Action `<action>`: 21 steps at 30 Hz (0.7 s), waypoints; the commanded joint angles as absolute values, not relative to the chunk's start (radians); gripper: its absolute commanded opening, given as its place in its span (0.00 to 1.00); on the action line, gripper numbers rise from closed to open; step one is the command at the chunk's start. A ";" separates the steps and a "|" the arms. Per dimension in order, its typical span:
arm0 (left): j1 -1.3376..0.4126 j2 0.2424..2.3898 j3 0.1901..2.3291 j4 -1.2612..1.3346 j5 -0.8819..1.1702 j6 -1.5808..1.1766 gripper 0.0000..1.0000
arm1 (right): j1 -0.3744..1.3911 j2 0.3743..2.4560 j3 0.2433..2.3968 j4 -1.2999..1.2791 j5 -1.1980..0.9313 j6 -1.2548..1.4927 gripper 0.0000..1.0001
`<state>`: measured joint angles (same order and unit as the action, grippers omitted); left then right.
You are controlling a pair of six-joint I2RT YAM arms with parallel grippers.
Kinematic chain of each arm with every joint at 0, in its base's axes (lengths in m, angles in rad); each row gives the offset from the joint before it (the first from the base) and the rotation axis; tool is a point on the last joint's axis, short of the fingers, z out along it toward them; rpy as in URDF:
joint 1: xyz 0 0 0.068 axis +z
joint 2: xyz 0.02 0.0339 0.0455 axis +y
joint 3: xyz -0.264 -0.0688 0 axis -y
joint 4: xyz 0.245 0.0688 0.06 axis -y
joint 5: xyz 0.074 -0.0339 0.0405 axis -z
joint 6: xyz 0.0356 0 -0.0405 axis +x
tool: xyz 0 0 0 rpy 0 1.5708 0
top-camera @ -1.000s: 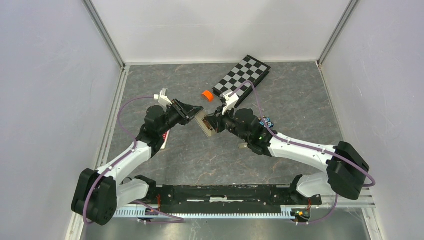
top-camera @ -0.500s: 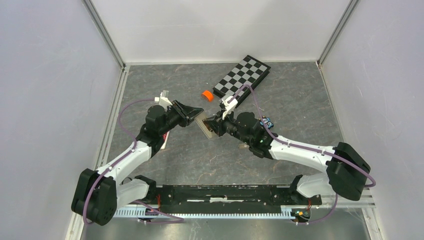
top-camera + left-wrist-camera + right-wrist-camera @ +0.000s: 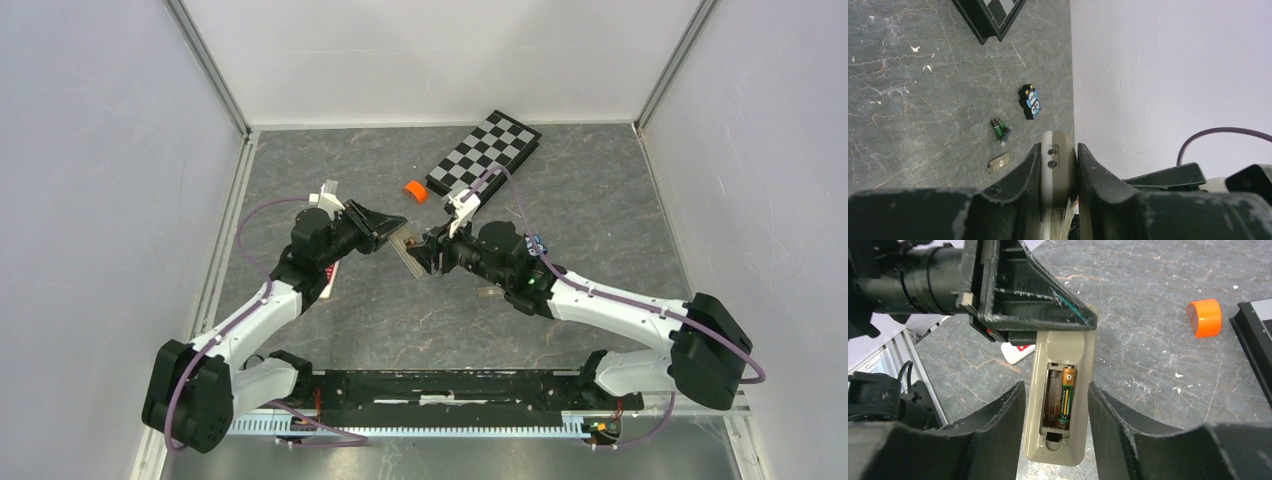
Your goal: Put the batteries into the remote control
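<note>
The left fingers (image 3: 1025,172) are clamping the left end of the beige remote (image 3: 1060,365) and holding it up off the bench (image 3: 560,190), roughly mid-bench, with the battery compartment showing open. One battery (image 3: 1066,395) is sitting in the right-hand slot, and the slot beside it is sitting empty. The right fingers (image 3: 998,425) are standing apart, one on each side of the remote's other end, so that battery is lying right between them. Can't really tell from this angle if they're actually brushing the remote's edges.

Another greenish battery (image 3: 999,129) is lying loose on the bench, near a blue-and-black gadget (image 3: 1029,101) and just beside a small tan plate (image 3: 999,164). An orange roll (image 3: 1204,317) is sitting near the checkered board (image 3: 485,152) at the far side.
</note>
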<state>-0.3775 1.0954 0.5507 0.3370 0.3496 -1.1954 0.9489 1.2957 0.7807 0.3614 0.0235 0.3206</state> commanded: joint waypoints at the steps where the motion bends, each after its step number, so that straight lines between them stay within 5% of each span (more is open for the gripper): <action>1: -0.380 1.066 0.595 0.336 0.353 -1.144 0.02 | 0.948 1.235 0.877 0.301 0.018 0.383 0.59; 7: -0.379 1.054 0.589 0.350 0.342 -1.052 0.02 | 0.861 1.220 0.870 0.239 -0.042 0.698 0.98; 21: -0.379 1.050 0.566 0.425 0.328 -0.990 0.02 | 0.788 1.239 0.680 0.457 -0.165 1.386 0.98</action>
<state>-0.3775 1.0409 0.5526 0.3325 0.3145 -1.0271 0.7898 1.1950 0.6827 0.3122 -0.0746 1.1481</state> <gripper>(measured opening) 0.316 0.979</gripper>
